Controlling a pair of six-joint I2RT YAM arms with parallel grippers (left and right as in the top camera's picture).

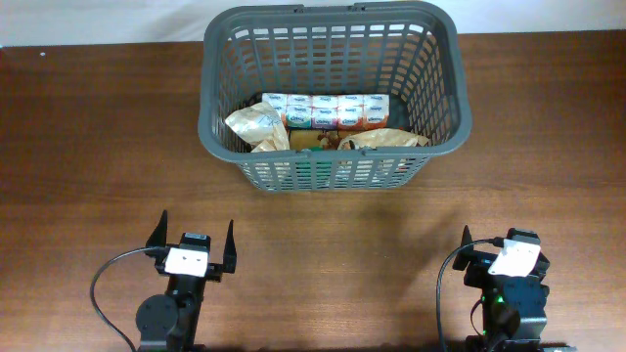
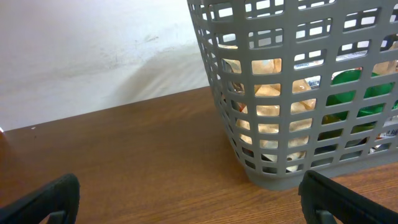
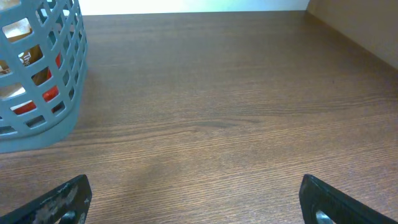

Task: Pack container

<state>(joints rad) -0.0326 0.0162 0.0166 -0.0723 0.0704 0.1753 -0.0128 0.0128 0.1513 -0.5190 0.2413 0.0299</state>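
I see a dark grey, lattice-slotted basket on a brown wood-grain table, holding a row of white packs with orange-red panels, pale tan bags and, on the left wrist view, a bright green item.

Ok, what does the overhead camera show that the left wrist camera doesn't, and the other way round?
Only overhead: the right gripper, open, and the inside of the container from above, with a row of small packs and crinkled tan bags. Only left wrist: a side-on look through the lattice at something green. Both: the container, the table, the white wall behind it, and the left gripper, open and empty.
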